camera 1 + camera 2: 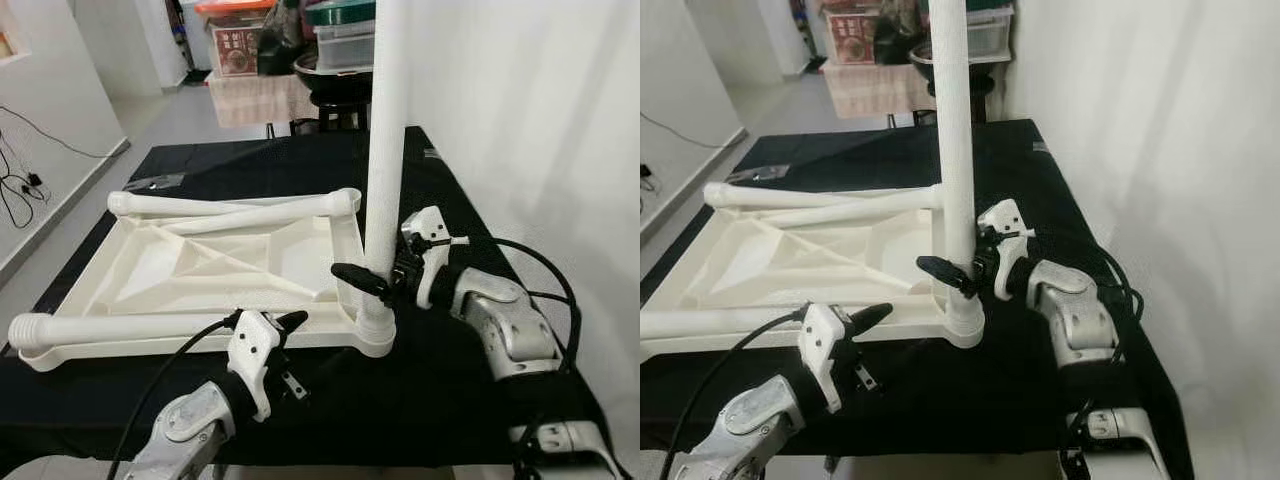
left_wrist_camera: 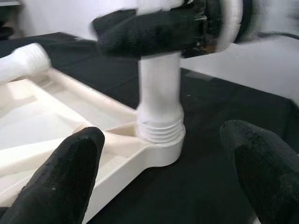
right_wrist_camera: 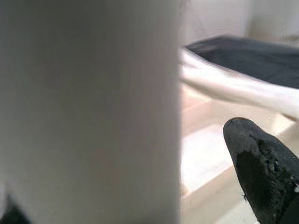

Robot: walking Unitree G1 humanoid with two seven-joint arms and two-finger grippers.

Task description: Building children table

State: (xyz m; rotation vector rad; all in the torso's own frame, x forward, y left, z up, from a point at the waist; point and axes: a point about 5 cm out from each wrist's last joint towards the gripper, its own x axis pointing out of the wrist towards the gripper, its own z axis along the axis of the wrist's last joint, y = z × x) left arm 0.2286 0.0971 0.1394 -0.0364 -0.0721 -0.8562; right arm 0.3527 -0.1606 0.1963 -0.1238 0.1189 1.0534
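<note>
The white table leg (image 1: 383, 150) stands upright in the near right corner socket (image 1: 378, 330) of the upturned cream tabletop (image 1: 215, 265), which lies on the black-covered table (image 1: 440, 390). The right gripper (image 1: 375, 280) is open around the leg low down, probably to steady or twist it into its thread. The left gripper (image 1: 285, 330) hovers released just beside the tabletop's near edge, fingers (image 2: 65, 179) spread toward the socket. Three more legs (image 1: 235, 208) lie loose across the tabletop.

Right claw (image 1: 958, 270) around upright white leg (image 1: 953, 130) in tabletop (image 1: 760, 265) corner socket.
</note>
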